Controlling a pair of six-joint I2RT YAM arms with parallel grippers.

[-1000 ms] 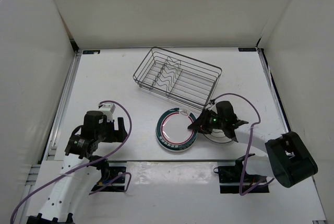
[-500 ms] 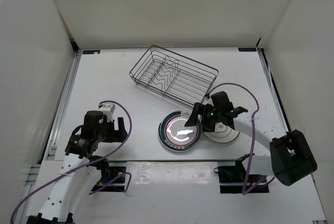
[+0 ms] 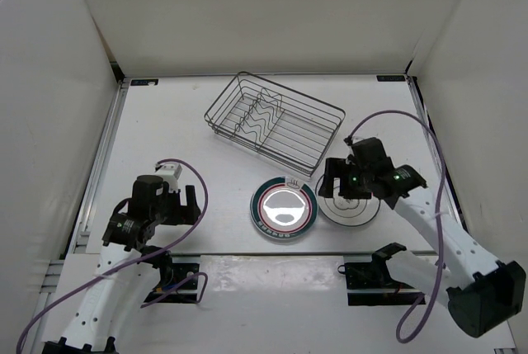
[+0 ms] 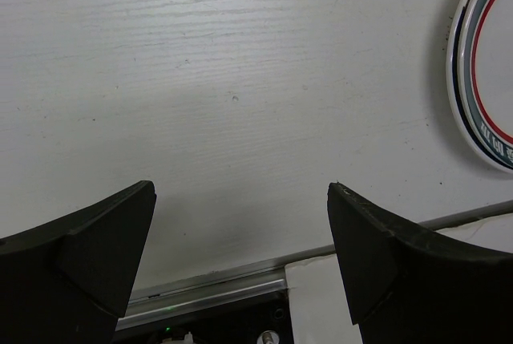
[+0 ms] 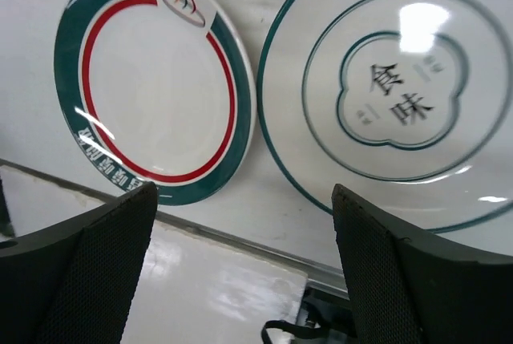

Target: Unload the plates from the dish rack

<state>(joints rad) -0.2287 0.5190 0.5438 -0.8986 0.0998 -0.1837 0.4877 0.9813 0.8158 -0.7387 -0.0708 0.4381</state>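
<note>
Thin silver-grey wire dish rack (image 3: 275, 123) at rear centre of white table (image 3: 181, 131). In front, lying flat: round white plate with green-and-red banded rim (image 3: 283, 210) and, just right of it, white plate with dark flower outline (image 3: 351, 210). Right gripper (image 5: 244, 192) spread wide above both, holding nothing; left gripper (image 4: 240, 192) equally wide, well to the left.

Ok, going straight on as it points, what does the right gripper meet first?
Probably the white table, in the gap between the round green-and-red banded plate and the white flower-outline plate; depth unclear.
</note>
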